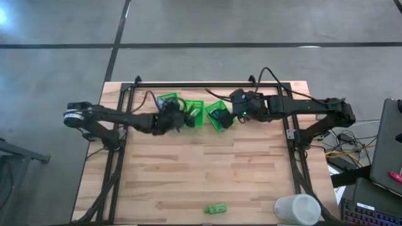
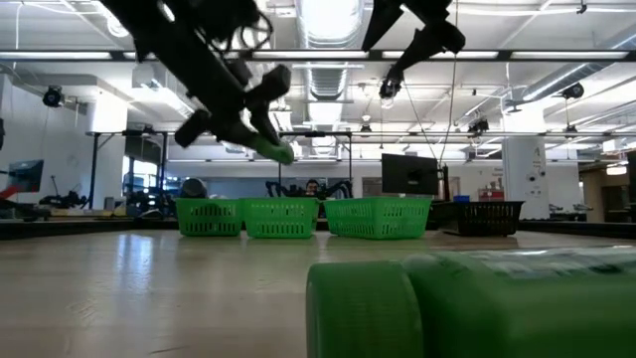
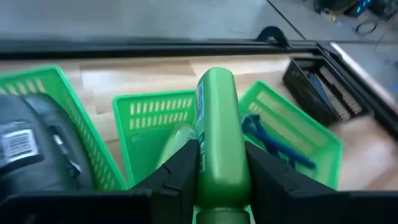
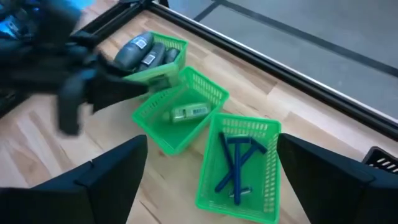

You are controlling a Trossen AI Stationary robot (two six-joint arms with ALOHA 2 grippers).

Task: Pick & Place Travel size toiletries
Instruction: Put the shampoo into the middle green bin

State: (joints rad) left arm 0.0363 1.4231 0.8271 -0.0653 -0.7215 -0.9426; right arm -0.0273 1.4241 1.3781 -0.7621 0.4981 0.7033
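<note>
My left gripper (image 1: pixel 181 117) is shut on a bright green little bottle (image 3: pixel 217 143), above the middle one (image 3: pixel 149 115) of three green mesh baskets at the table's far side. A second green bottle (image 4: pixel 189 112) lies in that basket. The left basket (image 4: pixel 155 62) holds dark grey tubes (image 4: pixel 138 51). The right basket (image 4: pixel 239 168) holds thin blue razor sticks (image 4: pixel 236 163). My right gripper (image 4: pixel 211 152) is open and empty above the right basket. A third green bottle (image 1: pixel 216 208) lies on its side near the table's near edge. My left gripper pinches the bottle's round body (image 3: pixel 200 163) between its two fingers (image 3: pixel 180 168), toward the bottle's cap end. The bottle lies along the fingers and sticks out past their tips. In the low view the bottle (image 2: pixel 273 149) slants downward, lifted clear of the baskets.
A big white cylinder (image 1: pixel 296 209) stands at the near right corner. A black basket (image 3: pixel 317 87) sits to the right of the green ones. The black frame rail (image 1: pixel 195 83) runs along the far edge. The bare wooden tabletop (image 1: pixel 201 163) lies between the baskets and the near edge.
</note>
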